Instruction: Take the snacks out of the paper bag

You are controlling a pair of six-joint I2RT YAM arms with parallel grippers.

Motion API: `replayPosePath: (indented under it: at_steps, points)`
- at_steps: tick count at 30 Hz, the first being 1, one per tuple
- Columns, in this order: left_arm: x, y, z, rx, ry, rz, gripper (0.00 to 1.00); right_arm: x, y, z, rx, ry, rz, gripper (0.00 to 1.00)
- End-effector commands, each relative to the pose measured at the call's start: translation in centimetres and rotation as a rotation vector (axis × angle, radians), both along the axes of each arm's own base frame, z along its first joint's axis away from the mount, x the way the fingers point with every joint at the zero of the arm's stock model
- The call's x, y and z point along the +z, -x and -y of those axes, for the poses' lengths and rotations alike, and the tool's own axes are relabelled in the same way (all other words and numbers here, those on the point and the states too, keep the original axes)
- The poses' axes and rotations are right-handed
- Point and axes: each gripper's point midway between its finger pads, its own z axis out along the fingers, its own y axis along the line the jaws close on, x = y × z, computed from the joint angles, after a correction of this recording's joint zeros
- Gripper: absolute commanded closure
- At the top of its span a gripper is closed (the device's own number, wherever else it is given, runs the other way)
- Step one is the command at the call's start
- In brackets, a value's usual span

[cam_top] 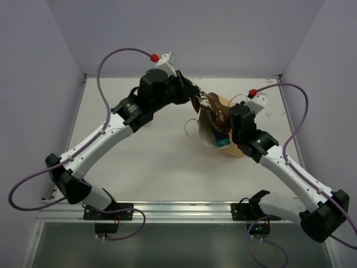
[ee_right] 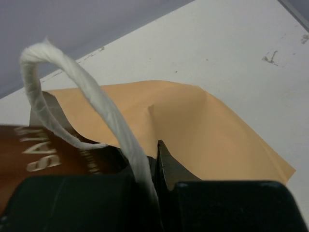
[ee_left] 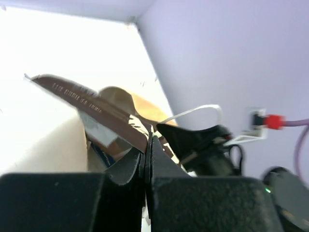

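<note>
Arm on the left (cam_top: 111, 131) reaches from the near left corner of the surface (cam_top: 145, 162) up toward the middle of its far half. Its left pincer (ee_left: 147, 145) is pressed together, pinching one edge of the chip bag (ee_left: 96, 110). The dark brown packet slants away from the jaws, tilted, with its free end down. From above, the packet sits at the mouth of the paper bag (ee_right: 203, 125); whether it is fully clear of the mouth I cannot tell.

The tan paper bag lies right of centre on the surface, between the two wrists. A teal packet (cam_top: 223, 143) shows at its near edge, in the white inside of the opening. One white string handle (ee_right: 87, 96) arches up over the paper and runs down into the right pincer (ee_right: 157, 157).

That right pincer is pressed together too, clamped on the paper bag's rim where the handle comes down. The chip bag lies just beside it, to the left in its wrist view. The right arm (cam_top: 290, 173) comes in from the near right corner.
</note>
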Motion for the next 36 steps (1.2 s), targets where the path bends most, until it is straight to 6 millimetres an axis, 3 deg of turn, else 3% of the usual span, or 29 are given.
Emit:
replayPosePath:
  at_steps: [1, 7, 8, 12, 14, 18, 19, 21, 22, 24, 25, 28, 29, 31, 32, 33, 35, 36]
  points:
    - [10.3, 1.6, -5.3, 0.034, 0.072, 0.205, 1.0, -4.4, 0.9, 2.1, -0.022, 0.073, -0.147, 1.0]
    - [14.9, 1.5, -11.6, 0.175, 0.024, 0.305, 1.0, -3.7, 1.1, 4.4, -0.07, 0.101, -0.135, 1.0]
    - [16.4, 1.2, -13.2, 0.231, 0.009, 0.348, 1.0, -3.7, 1.1, 4.6, -0.075, 0.108, -0.134, 1.0]
    - [16.8, -0.7, -15.9, 0.33, -0.051, 0.373, 1.0, -3.3, 1.4, 4.8, -0.073, 0.115, -0.125, 1.0]
    - [16.1, -2.6, -16.5, 0.359, -0.075, 0.369, 1.0, -3.1, 1.5, 4.9, -0.069, 0.116, -0.121, 1.0]
    - [13.9, -7.2, -16.0, 0.376, -0.113, 0.364, 1.0, -2.1, 1.7, 4.7, -0.035, 0.127, -0.104, 1.0]
    - [12.9, -9.2, -15.0, 0.359, -0.112, 0.362, 1.0, -1.7, 1.7, 4.7, -0.029, 0.13, -0.098, 1.0]
    - [12.4, -11.4, -13.7, 0.325, -0.087, 0.378, 1.0, -1.4, 1.6, 4.7, -0.011, 0.151, -0.097, 1.0]
    - [11.0, -13.0, -12.2, 0.283, -0.084, 0.361, 1.0, -1.0, 1.4, 4.5, 0.003, 0.153, -0.088, 1.0]
    - [10.8, -14.4, -10.7, 0.235, -0.048, 0.381, 1.0, -0.7, 1.4, 4.4, 0.016, 0.168, -0.085, 1.0]
    - [9.1, -15.2, -9.5, 0.191, -0.043, 0.36, 1.0, -0.4, 1.3, 4.1, 0.031, 0.165, -0.075, 1.0]
    - [8.8, -15.2, -8.7, 0.154, 0.01, 0.404, 1.0, 0.1, 1.1, 3.8, 0.061, 0.183, -0.057, 1.0]
    - [4.7, -15.5, -8.7, 0.154, -0.017, 0.341, 1.0, 0.2, 1.0, 3.7, 0.083, 0.197, -0.056, 1.0]
    - [4.6, -14.5, -9.9, 0.187, 0.026, 0.379, 1.0, 0.5, 0.8, 3.4, 0.103, 0.205, -0.046, 1.0]
    - [2.8, -14.4, -10.6, 0.217, 0.032, 0.344, 0.87, 0.5, 0.7, 2.9, 0.129, 0.207, -0.044, 1.0]
    - [-1.6, -13.5, -11.4, 0.231, 0.006, 0.278, 0.83, 0.5, 0.6, 2.9, 0.143, 0.227, -0.047, 1.0]
    - [-6.6, -12.6, -12.6, 0.271, -0.02, 0.168, 0.71, 0.6, 0.5, 2.6, 0.172, 0.254, -0.043, 1.0]
    - [-11.9, -11.1, -13.2, 0.267, -0.065, 0.064, 0.63, 0.7, 0.4, 2.3, 0.195, 0.259, -0.037, 1.0]
